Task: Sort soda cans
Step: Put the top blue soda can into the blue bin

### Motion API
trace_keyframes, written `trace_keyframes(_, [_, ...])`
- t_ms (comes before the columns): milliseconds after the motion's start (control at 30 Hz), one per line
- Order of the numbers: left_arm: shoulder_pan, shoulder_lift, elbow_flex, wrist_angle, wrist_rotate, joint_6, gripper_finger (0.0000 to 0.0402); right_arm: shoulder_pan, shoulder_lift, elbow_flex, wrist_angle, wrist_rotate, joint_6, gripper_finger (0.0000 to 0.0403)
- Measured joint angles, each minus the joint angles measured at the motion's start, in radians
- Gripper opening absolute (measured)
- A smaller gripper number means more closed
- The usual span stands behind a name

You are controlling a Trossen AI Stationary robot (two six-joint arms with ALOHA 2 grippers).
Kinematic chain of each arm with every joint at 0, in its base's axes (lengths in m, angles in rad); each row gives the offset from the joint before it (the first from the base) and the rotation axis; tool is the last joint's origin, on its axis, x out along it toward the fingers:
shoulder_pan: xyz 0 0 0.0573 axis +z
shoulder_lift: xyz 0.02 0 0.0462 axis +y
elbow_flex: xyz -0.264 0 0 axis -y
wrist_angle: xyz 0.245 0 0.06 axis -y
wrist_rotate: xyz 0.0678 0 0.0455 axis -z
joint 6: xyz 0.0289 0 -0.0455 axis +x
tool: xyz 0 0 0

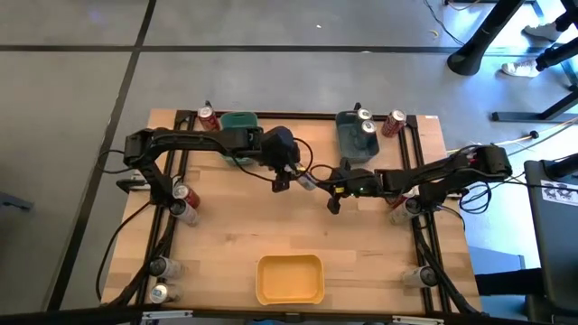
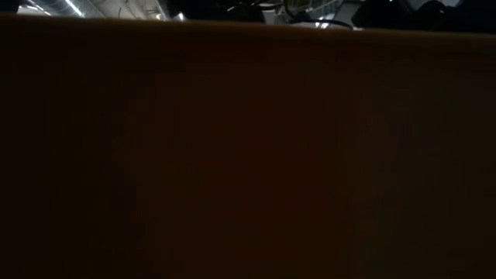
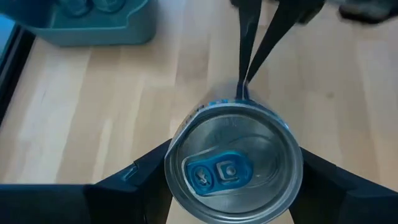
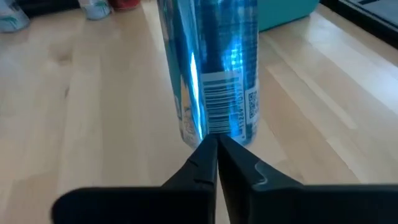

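While the wooden slatted table is carrying cans along its edges, the left gripper is reaching over its middle and gripping a blue-labelled aluminium soda can between its two dark fingers, the jaws closed snugly on the can's sides just below its silver top with the blue pull tab. Facing it from the right, the right gripper is pointing its fingertips at the lower part of that same can, close beside the barcode, with its jaws pressed narrowly together and holding nothing. Both grippers are meeting near the table's centre in the overhead view. At the far edge a teal rectangular plastic bin is sitting left of centre, and a grey-blue rectangular plastic bin right of centre is holding two silver-topped cans. One red can is standing just left of the teal bin and another red can just right of the grey-blue one. A yellow rectangular plastic bin is resting at the near edge, and the table-level camera is showing mostly darkness
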Motion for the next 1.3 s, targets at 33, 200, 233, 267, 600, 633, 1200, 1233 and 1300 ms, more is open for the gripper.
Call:
trace_keyframes(33, [0.000,0.001,0.000,0.009,0.010,-0.001,0.0233,0.000,0.012,0.000,0.005,0.009,0.000,0.0006])
trace_keyframes(200, [0.000,0.011,-0.027,0.074,0.025,-0.016,0.0233,0.001,0.043,0.000,0.020,0.025,0.001,0.0009])
trace_keyframes(233, [0.000,0.011,-0.040,0.101,0.026,-0.019,0.0233,0.001,0.048,0.000,0.020,0.025,0.001,0.0011])
trace_keyframes(267, [0.000,0.010,-0.056,0.134,0.029,-0.021,0.0233,0.000,0.050,0.000,0.016,0.025,0.001,0.0011])
trace_keyframes(600, [-0.008,0.010,-0.187,0.432,0.036,-0.057,0.0233,0.000,0.074,0.000,0.005,0.045,0.007,0.0002])
trace_keyframes(633, [-0.010,0.010,-0.203,0.466,0.036,-0.059,0.0233,0.000,0.081,0.000,0.011,0.046,0.007,0.0003])
trace_keyframes(1200, [-0.017,0.016,-0.357,0.666,0.054,-0.113,0.0233,-0.002,0.119,0.001,-0.026,0.044,0.051,0.0007])
trace_keyframes(1233, [-0.018,0.016,-0.357,0.635,0.056,-0.104,0.0233,-0.002,0.105,0.003,-0.047,0.034,0.051,0.0007])
trace_keyframes(1300, [-0.018,0.016,-0.359,0.583,0.056,-0.096,0.0233,-0.002,0.065,0.004,-0.110,0.015,0.051,0.0007])
